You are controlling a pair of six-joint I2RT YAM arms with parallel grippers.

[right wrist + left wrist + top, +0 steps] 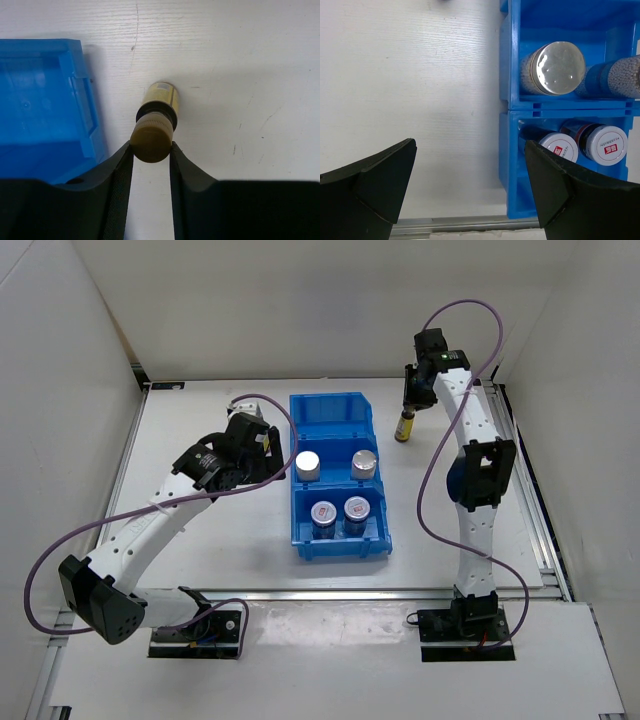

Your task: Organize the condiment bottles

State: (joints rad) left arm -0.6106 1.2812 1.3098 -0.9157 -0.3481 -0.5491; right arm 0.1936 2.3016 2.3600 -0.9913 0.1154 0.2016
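My right end effector (151, 146) is narrowed onto the olive-brown cap (151, 139) of an amber bottle (160, 100), with a finger pressed against each side. The bottle is upright toward the far right corner of the desk (200, 430), just beside the far end of the blue bin (45, 100). I cannot tell whether its base rests on the desk.

My hold is high and on the cap alone, so I judge a straight lift is best. A slow carry should stop the body swinging, then I clear the bin wall and lower it into the empty far compartment.

The bottle is slim and yellow-amber, with a dark collar under its rounded cap and a small label patch.

My left end effector (470, 146) hangs wide and empty by the bin's left wall.
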